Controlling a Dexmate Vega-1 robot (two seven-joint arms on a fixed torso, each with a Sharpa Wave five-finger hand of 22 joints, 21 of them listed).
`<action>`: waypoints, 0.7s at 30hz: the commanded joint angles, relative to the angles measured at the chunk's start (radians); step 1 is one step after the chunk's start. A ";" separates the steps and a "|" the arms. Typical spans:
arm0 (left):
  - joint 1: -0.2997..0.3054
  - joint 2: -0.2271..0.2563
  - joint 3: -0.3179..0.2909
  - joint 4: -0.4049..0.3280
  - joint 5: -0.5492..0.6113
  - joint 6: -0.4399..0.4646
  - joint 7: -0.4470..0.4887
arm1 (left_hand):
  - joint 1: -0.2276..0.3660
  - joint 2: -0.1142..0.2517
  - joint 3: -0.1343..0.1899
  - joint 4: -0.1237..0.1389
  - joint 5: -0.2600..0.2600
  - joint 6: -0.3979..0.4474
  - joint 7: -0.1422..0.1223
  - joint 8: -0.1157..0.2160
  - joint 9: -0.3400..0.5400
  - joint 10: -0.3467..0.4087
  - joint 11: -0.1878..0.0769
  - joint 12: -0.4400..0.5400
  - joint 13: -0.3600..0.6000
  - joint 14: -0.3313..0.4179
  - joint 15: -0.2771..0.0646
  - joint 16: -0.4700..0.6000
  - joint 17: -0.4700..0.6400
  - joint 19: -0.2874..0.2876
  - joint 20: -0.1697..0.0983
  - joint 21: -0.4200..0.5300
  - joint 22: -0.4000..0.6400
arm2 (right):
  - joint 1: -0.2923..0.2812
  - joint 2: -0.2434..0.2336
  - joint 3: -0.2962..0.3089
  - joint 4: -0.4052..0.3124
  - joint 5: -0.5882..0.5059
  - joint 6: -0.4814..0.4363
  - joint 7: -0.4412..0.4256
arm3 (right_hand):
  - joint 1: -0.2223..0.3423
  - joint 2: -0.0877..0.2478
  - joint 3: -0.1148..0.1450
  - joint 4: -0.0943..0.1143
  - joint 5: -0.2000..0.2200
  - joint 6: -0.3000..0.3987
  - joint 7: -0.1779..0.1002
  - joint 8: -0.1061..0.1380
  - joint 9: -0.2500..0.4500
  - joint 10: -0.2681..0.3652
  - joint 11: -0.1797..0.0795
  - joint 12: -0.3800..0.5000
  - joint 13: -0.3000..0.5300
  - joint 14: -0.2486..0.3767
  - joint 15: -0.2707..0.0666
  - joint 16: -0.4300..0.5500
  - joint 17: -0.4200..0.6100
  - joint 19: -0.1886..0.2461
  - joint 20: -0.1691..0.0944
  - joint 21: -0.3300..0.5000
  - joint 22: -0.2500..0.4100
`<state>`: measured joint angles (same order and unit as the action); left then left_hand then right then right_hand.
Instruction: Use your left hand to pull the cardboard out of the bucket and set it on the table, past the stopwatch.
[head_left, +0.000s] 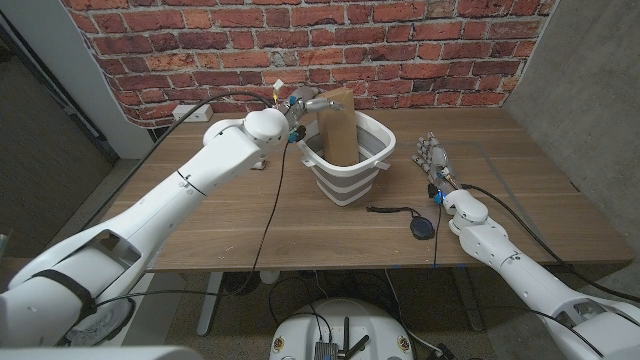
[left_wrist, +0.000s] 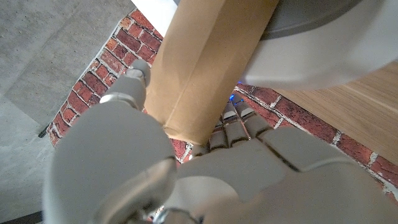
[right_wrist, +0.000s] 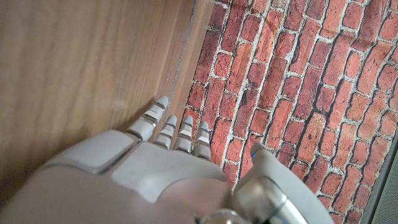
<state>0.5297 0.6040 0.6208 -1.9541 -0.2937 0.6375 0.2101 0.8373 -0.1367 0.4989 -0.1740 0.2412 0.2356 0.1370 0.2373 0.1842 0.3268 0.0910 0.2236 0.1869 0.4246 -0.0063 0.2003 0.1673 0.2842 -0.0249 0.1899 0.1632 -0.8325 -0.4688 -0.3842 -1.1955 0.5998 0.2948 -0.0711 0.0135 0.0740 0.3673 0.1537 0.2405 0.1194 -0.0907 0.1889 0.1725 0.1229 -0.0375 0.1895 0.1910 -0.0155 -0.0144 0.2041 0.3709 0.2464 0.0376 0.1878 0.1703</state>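
Observation:
A tall brown cardboard piece stands upright in the white and grey bucket at the table's middle back, its top above the rim. My left hand grips the cardboard's top from the left. In the left wrist view the cardboard runs between the thumb and fingers of my left hand, with the bucket's rim behind it. The black stopwatch lies with its cord in front and to the right of the bucket. My right hand stands right of the bucket, fingers straight, holding nothing.
A brick wall runs close behind the table, with a white socket at its left. A black cable hangs from my left arm across the table. The right wrist view has my right hand against the brick wall, with bare wood at the left.

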 joint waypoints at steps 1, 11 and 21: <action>0.052 -0.050 -0.007 -0.035 0.036 0.050 0.144 | 0.043 0.002 -0.017 0.000 0.025 0.081 0.039 0.013 0.006 0.086 -0.019 0.017 0.004 0.082 -0.035 0.016 0.005 0.068 -0.028 0.012 0.003 | 0.007 0.005 -0.001 0.015 0.002 0.004 0.007 | -0.003 0.033 -0.005 0.000 0.006 0.004 -0.006 -0.001 0.003 0.002 -0.008 0.005 0.001 -0.006 0.007 0.005 -0.001 0.003 0.004 0.004 0.001; 0.095 -0.109 -0.010 -0.038 0.102 0.079 0.298 | 0.147 0.017 -0.074 0.003 0.073 0.380 -0.031 0.076 0.015 0.363 -0.105 0.038 0.005 0.348 -0.153 0.049 0.005 0.303 -0.133 0.038 0.008 | 0.019 0.011 -0.005 0.028 0.001 0.000 0.011 | -0.004 0.034 -0.006 0.001 0.006 0.004 -0.005 -0.002 0.003 0.001 -0.008 0.004 0.001 -0.006 0.007 0.006 -0.003 0.004 0.007 0.004 0.001; 0.098 -0.133 -0.008 -0.016 0.132 0.048 0.329 | 0.189 0.051 -0.042 0.005 0.104 0.522 -0.068 0.102 0.016 0.515 -0.159 0.046 0.002 0.488 -0.203 0.036 0.003 0.412 -0.174 0.056 0.013 | 0.026 0.019 -0.007 0.040 -0.001 0.005 0.008 | -0.004 0.034 -0.008 0.001 0.007 0.005 -0.006 -0.002 0.003 0.002 -0.008 0.005 0.001 -0.007 0.007 0.006 -0.005 0.006 0.008 0.005 0.001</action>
<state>0.6130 0.5055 0.6143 -1.9870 -0.2036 0.7065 0.4733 0.9920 -0.1223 0.4380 -0.1668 0.3362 0.7224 0.0762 0.3265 0.1966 0.7976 -0.0524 0.2594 0.1858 0.8782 -0.1074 0.2379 0.1646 0.6691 -0.0614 0.2340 0.1703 -0.8142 -0.4573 -0.3884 -1.1674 0.6016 0.2969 -0.0626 0.0135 0.0740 0.3631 0.1579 0.2405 0.1193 -0.0907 0.1889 0.1725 0.1229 -0.0375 0.1895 0.1910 -0.0178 -0.0121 0.2041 0.3663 0.2463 0.0375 0.1878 0.1701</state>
